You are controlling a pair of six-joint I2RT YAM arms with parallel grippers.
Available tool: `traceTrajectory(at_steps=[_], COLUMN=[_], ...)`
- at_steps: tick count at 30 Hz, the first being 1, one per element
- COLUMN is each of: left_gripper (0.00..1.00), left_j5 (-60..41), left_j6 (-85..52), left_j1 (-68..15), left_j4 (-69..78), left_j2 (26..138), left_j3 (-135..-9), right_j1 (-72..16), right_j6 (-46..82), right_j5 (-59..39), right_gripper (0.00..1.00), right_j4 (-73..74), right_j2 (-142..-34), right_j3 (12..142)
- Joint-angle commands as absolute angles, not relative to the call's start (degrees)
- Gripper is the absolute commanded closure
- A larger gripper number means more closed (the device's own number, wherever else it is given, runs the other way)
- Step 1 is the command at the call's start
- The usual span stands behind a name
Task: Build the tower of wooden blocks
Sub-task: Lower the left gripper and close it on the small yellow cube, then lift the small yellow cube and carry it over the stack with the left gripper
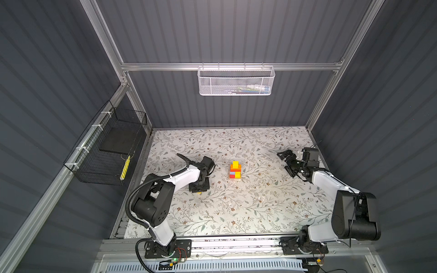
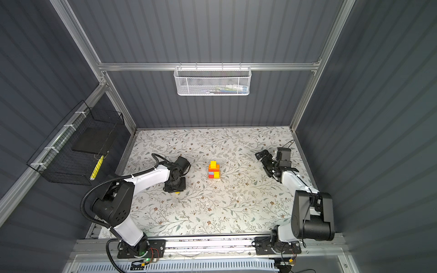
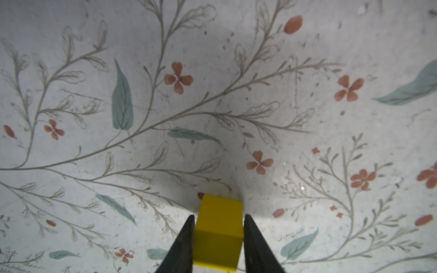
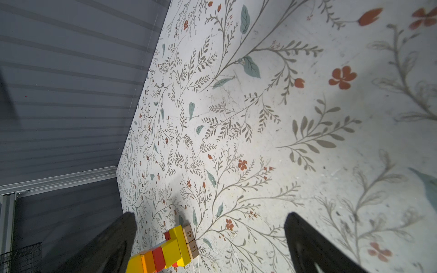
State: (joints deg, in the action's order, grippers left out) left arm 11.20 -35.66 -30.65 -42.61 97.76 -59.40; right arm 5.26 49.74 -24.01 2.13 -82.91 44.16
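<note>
Nearly done: got the tower point(image 1: 235, 170) up, probably just gotta add the yellow cube point(image 3: 220, 227) pinched by left gripper point(image 3: 218, 216) off to the tower's left, right gripper point(image 4: 210, 214) spread empty.

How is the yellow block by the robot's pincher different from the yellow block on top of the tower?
The loose yellow block sits low on the table; the top yellow block sits high on the tower. The left gripper pinches the loose yellow block; no gripper is near the top yellow block. Both are yellow.
</note>
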Motion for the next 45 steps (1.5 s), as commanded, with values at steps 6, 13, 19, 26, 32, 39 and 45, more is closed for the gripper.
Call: traceTrajectory(at_steps=[6, 13, 19, 26, 32, 39, 45], left_gripper=[0.62, 0.63, 0.64, 0.64, 0.66, 0.77, 0.8], left_j5=[10.66, 10.71, 10.72, 10.13, 9.34, 9.32, 8.29], left_j6=[-36.45, -36.52, -36.7, -36.65, -36.71, -37.09, -37.86], left_j1=[-30.23, -30.06, -29.88, -29.62, -29.6, -29.53, -29.53], left_j4=[-43.86, -43.77, -43.68, -43.29, -42.65, -43.43, -49.3], left_j2=[97.38, 96.21, 95.46, 95.58, 96.22, 95.47, 94.85], left_j3=[-59.63, -59.33, -59.06, -58.54, -58.19, -58.74, -64.42], right_j1=[5.1, 5.09, 5.09, 5.09, 5.1, 5.1, 5.09], right_j6=[49.9, 49.95, 49.98, 50.16, 50.09, 50.27, 50.27], right_j5=[-24.16, -24.18, -24.17, -24.22, -24.19, -24.0, -24.22], right_gripper=[0.01, 0.01, 0.01, 0.01, 0.01, 0.01, 0.01], right_j4=[2.59, 2.64, 2.71, 2.76, 2.74, 2.81, 3.07], right_j2=[-83.57, -83.7, -83.76, -83.83, -83.93, -83.93, -84.37], right_j3=[44.77, 44.74, 44.74, 44.67, 44.65, 44.64, 44.65])
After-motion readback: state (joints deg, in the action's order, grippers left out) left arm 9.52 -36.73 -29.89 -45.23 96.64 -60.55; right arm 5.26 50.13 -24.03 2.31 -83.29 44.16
